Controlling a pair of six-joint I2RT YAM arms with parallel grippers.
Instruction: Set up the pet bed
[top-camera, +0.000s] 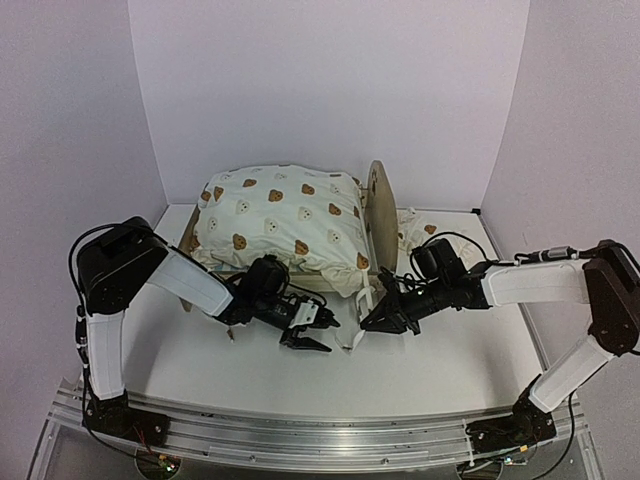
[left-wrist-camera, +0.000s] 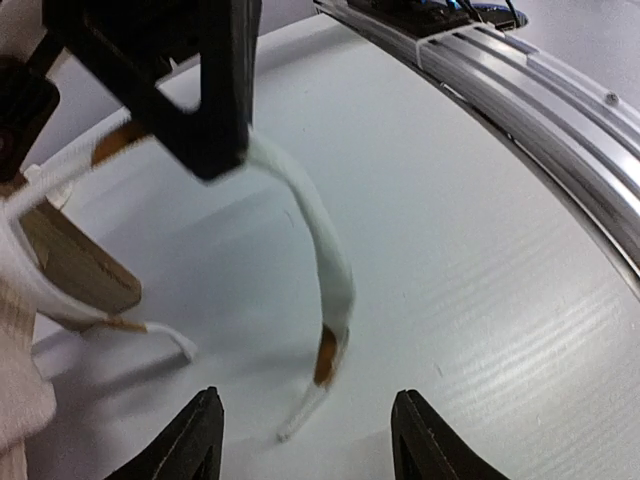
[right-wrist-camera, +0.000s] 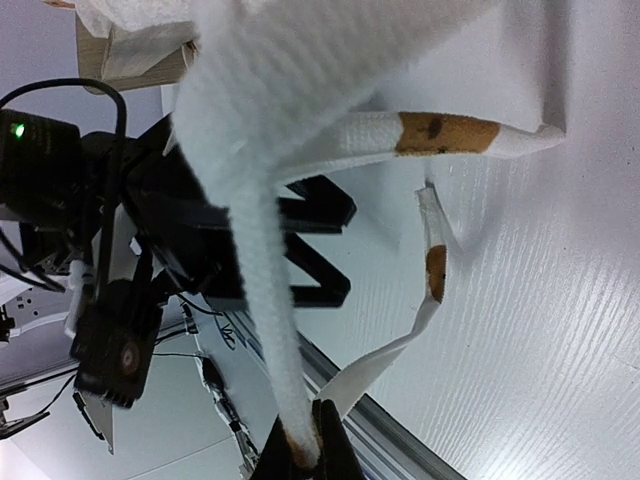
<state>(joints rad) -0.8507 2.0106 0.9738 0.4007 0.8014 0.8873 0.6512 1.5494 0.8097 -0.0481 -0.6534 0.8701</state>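
While the pet bed (top-camera: 290, 225) sits in the upper middle of the top view, the right gripper (top-camera: 368, 323) pinches a tie string (right-wrist-camera: 265, 300) just below its right corner. The left gripper (top-camera: 321, 335) stands wide beside it, holding nothing.

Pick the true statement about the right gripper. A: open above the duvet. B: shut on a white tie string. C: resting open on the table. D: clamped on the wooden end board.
B: the right wrist view shows the right gripper pinched shut partway along the tie string.
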